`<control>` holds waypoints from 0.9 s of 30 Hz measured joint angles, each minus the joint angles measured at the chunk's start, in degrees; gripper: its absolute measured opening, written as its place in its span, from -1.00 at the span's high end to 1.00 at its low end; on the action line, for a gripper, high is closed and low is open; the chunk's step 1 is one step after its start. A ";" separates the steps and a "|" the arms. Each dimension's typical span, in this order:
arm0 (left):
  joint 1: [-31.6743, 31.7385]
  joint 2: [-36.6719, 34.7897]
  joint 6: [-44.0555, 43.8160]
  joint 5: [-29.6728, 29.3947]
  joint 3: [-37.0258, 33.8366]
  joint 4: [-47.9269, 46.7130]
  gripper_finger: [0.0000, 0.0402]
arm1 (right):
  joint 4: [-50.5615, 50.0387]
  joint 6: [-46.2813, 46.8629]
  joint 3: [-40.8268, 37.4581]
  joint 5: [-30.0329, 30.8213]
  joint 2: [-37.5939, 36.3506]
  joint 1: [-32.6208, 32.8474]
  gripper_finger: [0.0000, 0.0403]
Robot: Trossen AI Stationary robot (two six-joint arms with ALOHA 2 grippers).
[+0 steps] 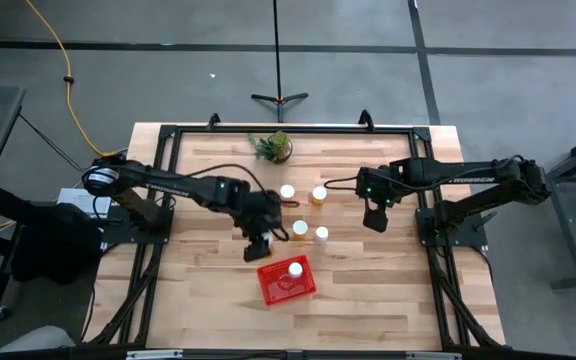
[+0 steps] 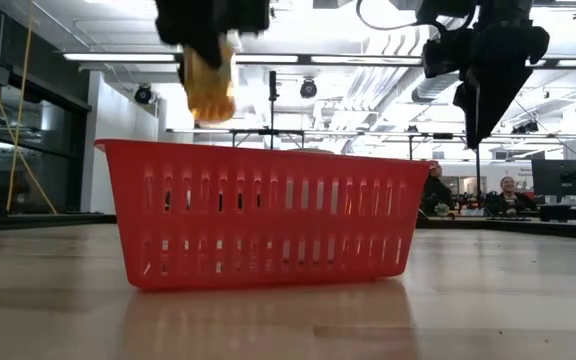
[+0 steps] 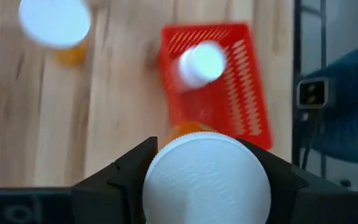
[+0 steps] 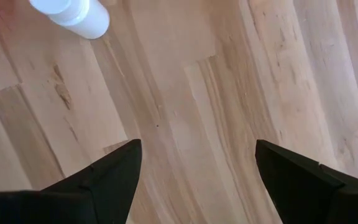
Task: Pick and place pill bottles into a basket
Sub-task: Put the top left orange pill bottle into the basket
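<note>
High view: left gripper (image 1: 258, 243), fingers clamped on an orange white-capped pill bottle (image 3: 207, 180), hangs just up-left of the red plastic basket (image 1: 302, 290). Right gripper (image 1: 376, 218) waits at right centre, fingers wide open, empty.

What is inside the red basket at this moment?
One pill bottle with a white cap stands inside the basket, as the high view shows. The rest of its floor looks bare. In the low view the basket's wall hides the bottle almost wholly.
</note>
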 joint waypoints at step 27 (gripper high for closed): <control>-10.68 12.59 -6.44 -13.17 1.76 8.89 -0.29 | 3.73 5.05 0.00 -6.30 0.00 -0.87 -0.51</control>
